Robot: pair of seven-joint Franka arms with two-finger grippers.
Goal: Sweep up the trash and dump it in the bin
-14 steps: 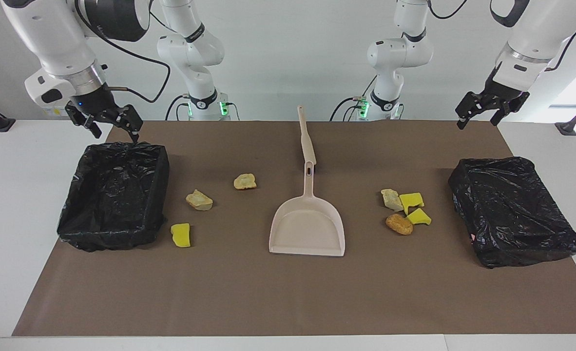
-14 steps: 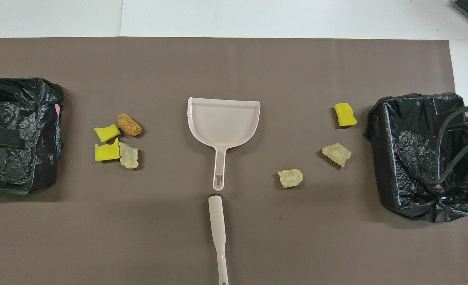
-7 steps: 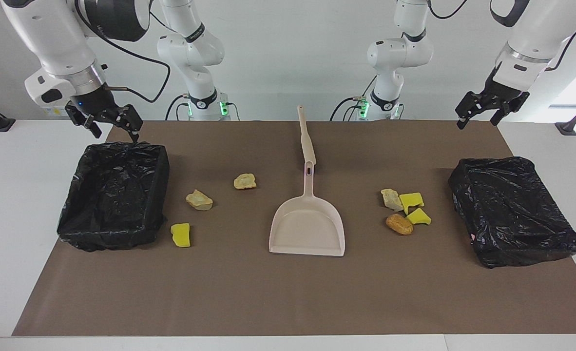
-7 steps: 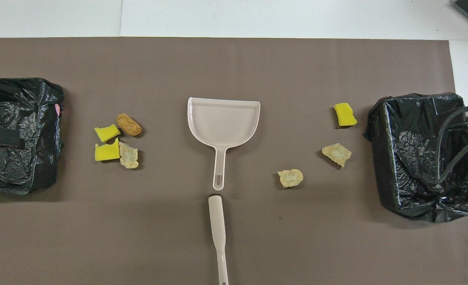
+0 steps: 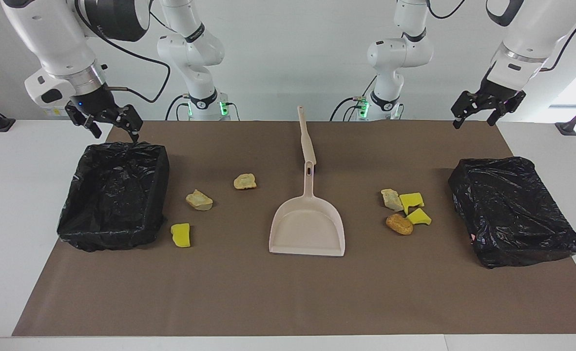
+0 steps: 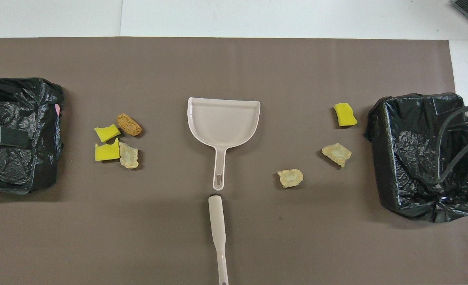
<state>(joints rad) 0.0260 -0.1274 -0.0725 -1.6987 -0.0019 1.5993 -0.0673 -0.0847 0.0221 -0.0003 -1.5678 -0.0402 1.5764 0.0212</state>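
Beige dustpan [image 5: 307,225] lies untouched mid-mat with trash [image 5: 406,210] in two clusters either side. Only the left gripper [image 5: 483,108], spread and empty, has shifted slightly sideways over its bin; the right gripper [image 5: 106,122] waits spread above its bin [image 5: 115,195]. Sweeping hasn't begun.

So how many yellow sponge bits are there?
3. Two lie together near the bin at the left arm's end; one lies beside the other bin. None looks hidden.

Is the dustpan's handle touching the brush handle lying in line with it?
Apart. The overhead view shows a strip of bare mat between the end of the dustpan handle and the tip of the brush handle.
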